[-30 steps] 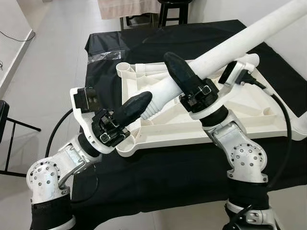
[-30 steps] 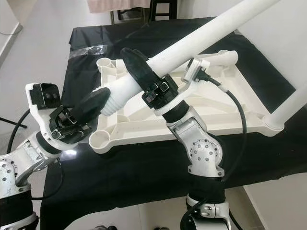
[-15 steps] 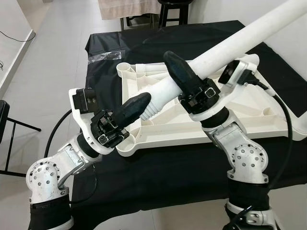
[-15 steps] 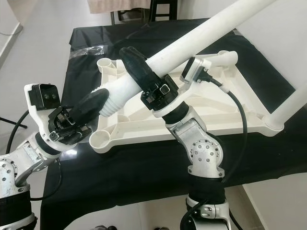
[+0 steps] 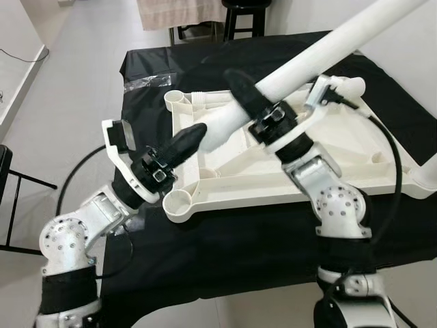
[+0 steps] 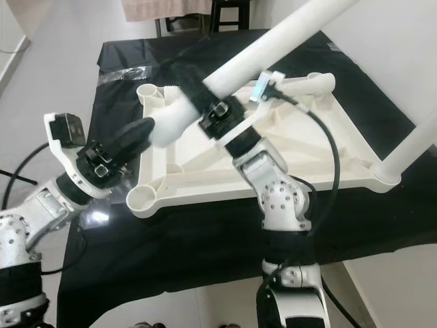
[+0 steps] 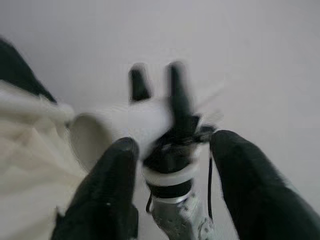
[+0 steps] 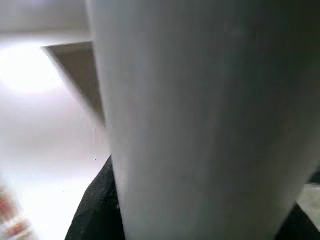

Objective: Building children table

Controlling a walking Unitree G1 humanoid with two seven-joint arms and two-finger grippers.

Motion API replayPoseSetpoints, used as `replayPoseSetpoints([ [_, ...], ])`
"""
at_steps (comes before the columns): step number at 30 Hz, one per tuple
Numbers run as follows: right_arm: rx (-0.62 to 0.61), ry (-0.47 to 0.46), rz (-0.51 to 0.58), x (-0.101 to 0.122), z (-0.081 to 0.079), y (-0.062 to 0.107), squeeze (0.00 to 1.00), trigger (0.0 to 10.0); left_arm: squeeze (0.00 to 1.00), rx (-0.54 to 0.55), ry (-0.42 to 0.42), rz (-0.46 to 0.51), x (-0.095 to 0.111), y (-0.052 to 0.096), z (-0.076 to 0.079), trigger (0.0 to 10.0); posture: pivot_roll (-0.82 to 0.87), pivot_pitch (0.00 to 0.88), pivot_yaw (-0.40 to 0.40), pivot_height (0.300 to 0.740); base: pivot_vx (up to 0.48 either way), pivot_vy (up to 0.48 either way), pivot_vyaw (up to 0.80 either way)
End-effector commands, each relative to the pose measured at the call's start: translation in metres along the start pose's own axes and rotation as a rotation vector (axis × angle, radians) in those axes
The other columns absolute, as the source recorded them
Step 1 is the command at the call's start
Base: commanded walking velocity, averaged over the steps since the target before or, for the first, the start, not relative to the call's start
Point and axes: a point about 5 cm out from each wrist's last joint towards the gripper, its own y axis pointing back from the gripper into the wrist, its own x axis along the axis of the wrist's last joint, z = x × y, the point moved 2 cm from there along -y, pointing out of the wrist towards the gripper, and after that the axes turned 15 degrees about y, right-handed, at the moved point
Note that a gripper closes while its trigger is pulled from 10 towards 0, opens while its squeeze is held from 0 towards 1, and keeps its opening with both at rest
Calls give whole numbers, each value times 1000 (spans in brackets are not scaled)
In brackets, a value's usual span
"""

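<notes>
The white plastic children's tabletop (image 5: 355,160) lies upside down on the black-draped desk (image 5: 225,253), ribs and corner sockets facing up, presumably so the legs can be pushed in from above. One white leg (image 6: 410,147) already stands in the socket at the near right corner.

The right gripper (image 5: 249,109) is clamped around a long white plastic tube leg (image 5: 328,44), gripping it close to its lower end. That low grip looks chosen to give control over the tip that must find a socket, while the long free part swings up behind. The right wrist view, close against the tube's pale wall, agrees with a tight hold.

The left gripper (image 5: 179,145) hangs just beside the tube's lower end with its fingers parted and nothing between them; in the left wrist view the open end of the tube sits beyond and to the left of the left black finger. I take it as a guide hand, ready to steady the tip.

The leg's long axis runs on a slant, from low at the near left to high at the far right. Its lower end points down and left, over the tray's left part, between the far left socket (image 5: 176,100) and the near left socket (image 5: 179,203), and is seated in neither.
</notes>
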Motion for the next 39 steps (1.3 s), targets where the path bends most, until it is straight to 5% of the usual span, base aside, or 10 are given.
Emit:
replayPoseSetpoints([
  [1,-118,54,16,4,21,7,0,0,1000,32,-59,32,7,13,2,10000,-38,180,-36,740,0,0,0],
  [12,-362,187,9,12,59,15,0,0,1000,174,-364,-67,23,51,33,10000,25,228,-50,740,0,0,0],
  [13,-364,181,17,14,60,14,0,0,0,183,-409,-94,24,53,38,10000,30,234,-52,740,0,0,0],
  [15,-368,178,23,15,61,13,0,0,0,190,-438,-111,24,54,41,10000,31,237,-53,740,0,0,0],
  [16,-365,175,27,16,61,12,0,3608,0,205,-470,-124,22,55,42,10000,30,246,-54,740,0,0,0],
  [17,-365,175,27,16,61,12,0,3608,0,205,-470,-124,22,55,42,10000,30,246,-54,740,0,0,0],
  [18,-353,187,15,15,60,11,0,10000,0,254,-504,-151,18,57,38,10000,31,257,-61,740,0,0,0],
  [21,-274,247,-25,11,52,8,0,10000,0,336,-563,-202,5,59,26,10000,36,271,-66,740,0,0,0],
  [27,272,428,-216,-27,-19,15,0,10000,0,518,-619,-316,-59,59,-18,10000,22,311,-72,740,0,0,681],
  [39,483,290,-219,-37,-41,18,0,10000,0,508,-740,-453,-93,58,-23,10000,38,332,-74,740,0,0,773],
])
